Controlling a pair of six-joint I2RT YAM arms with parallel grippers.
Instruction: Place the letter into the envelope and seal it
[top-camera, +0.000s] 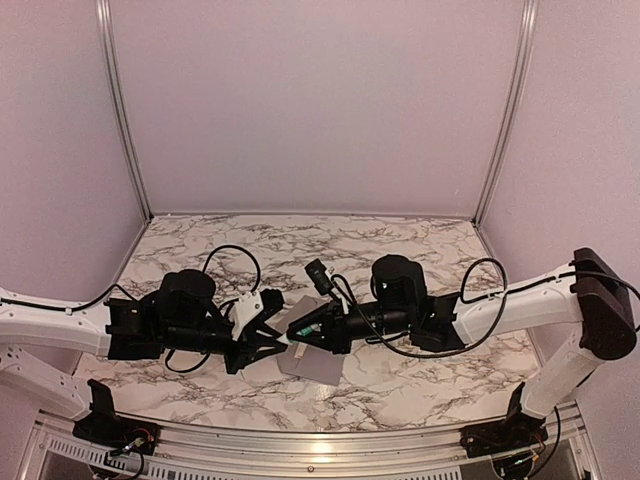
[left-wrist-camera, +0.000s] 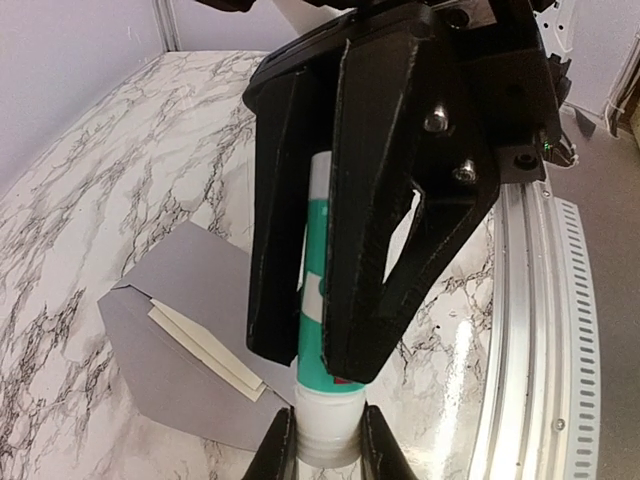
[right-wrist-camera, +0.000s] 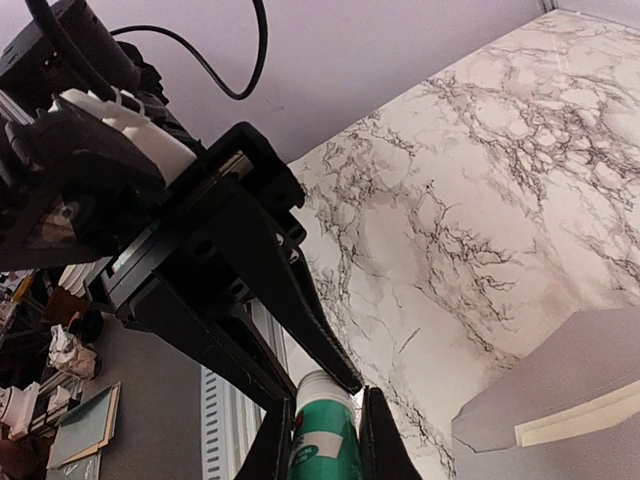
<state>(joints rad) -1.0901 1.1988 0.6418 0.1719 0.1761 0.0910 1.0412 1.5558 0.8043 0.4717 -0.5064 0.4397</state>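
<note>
My left gripper (left-wrist-camera: 325, 455) is pinched on the white end of the green-white tube (left-wrist-camera: 315, 260), and my right gripper (right-wrist-camera: 325, 445) is clamped on its green body, so the tube's long axis runs left-right between them. The envelope (top-camera: 312, 366) lies flat just under that meeting point, with the letter (left-wrist-camera: 205, 345) tucked in and the flap not sealed yet. I'd say both arms are about equally near it.

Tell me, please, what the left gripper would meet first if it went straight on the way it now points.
The right gripper, almost at once. It faces the left gripper head-on, and both are clamped on the same green-white tube. The envelope seems to lie below that line.
</note>
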